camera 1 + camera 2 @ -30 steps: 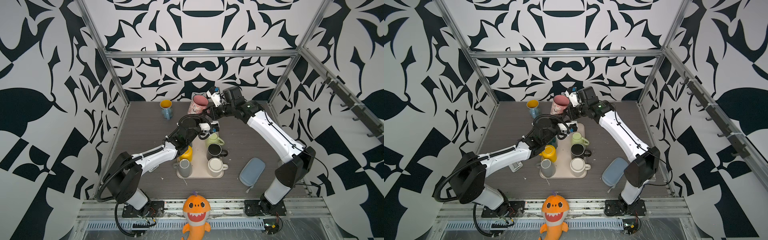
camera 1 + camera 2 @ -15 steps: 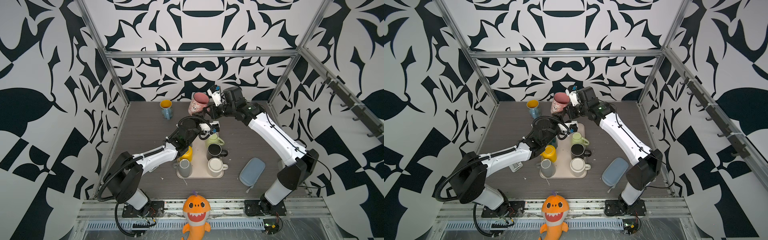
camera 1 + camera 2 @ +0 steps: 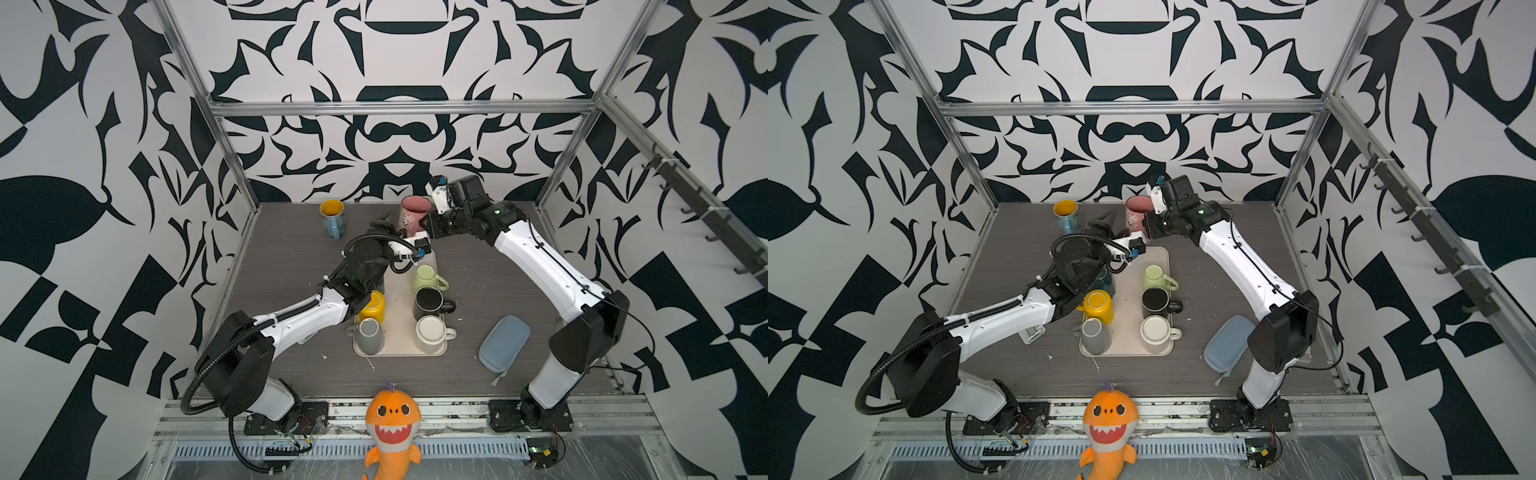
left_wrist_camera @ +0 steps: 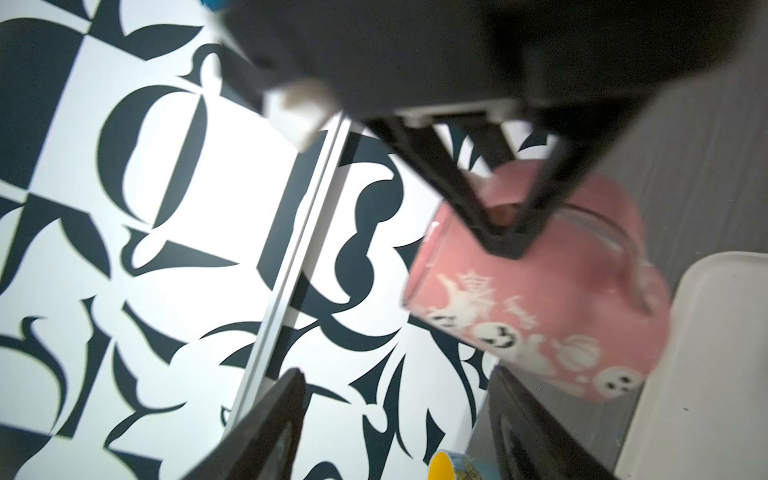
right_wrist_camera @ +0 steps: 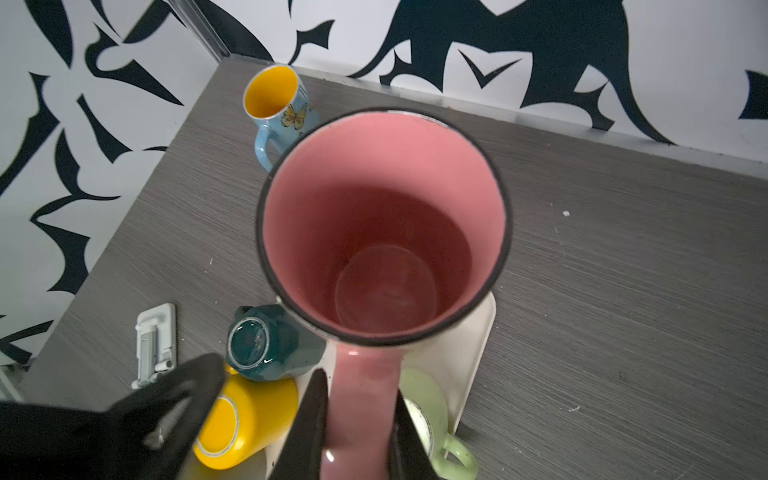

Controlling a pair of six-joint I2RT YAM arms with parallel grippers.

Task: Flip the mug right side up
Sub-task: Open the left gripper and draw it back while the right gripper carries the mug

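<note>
Right wrist: right gripper (image 5: 357, 419) pinches pink mug (image 5: 384, 232) by its handle, rim up, above tray (image 5: 478, 332) edge. Left gripper (image 4: 395, 419) spread, empty, just beside mug; patterned wall beyond.

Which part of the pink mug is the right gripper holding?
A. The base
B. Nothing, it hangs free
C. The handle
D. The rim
C: in the right wrist view the right gripper's fingers close on both sides of the pink mug's handle.

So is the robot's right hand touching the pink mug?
Touching. In the right wrist view, the right gripper has its fingers pressed on both sides of the pink mug's handle.
</note>
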